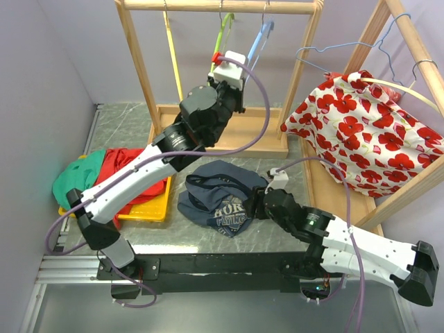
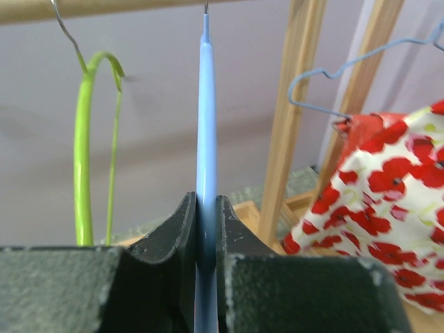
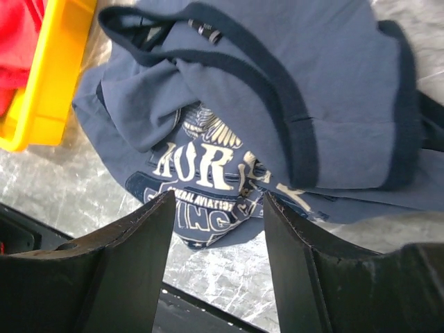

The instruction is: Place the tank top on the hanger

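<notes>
The navy tank top [image 1: 218, 198] lies crumpled on the table's middle, its pale lettering [image 3: 201, 166] facing up. From the wooden rail hangs the light blue hanger [image 1: 260, 38], seen edge-on in the left wrist view [image 2: 206, 104]. My left gripper [image 1: 241, 64] is raised to the rail and shut on the hanger's lower part [image 2: 206, 208], both pads pressed against the plastic. At the tank top's right edge my right gripper [image 1: 258, 201] hovers low and open; between its fingers [image 3: 218, 198] are the printed hem and bare table, with nothing gripped.
A lime green hanger [image 1: 225, 31] and a yellow hanger [image 1: 172, 48] share the wooden rack [image 1: 222, 7]. A red poppy-print cloth [image 1: 368, 125] drapes a second rack on the right, under a wire hanger [image 1: 333, 52]. A yellow tray [image 1: 149, 208] holds red and green garments at left.
</notes>
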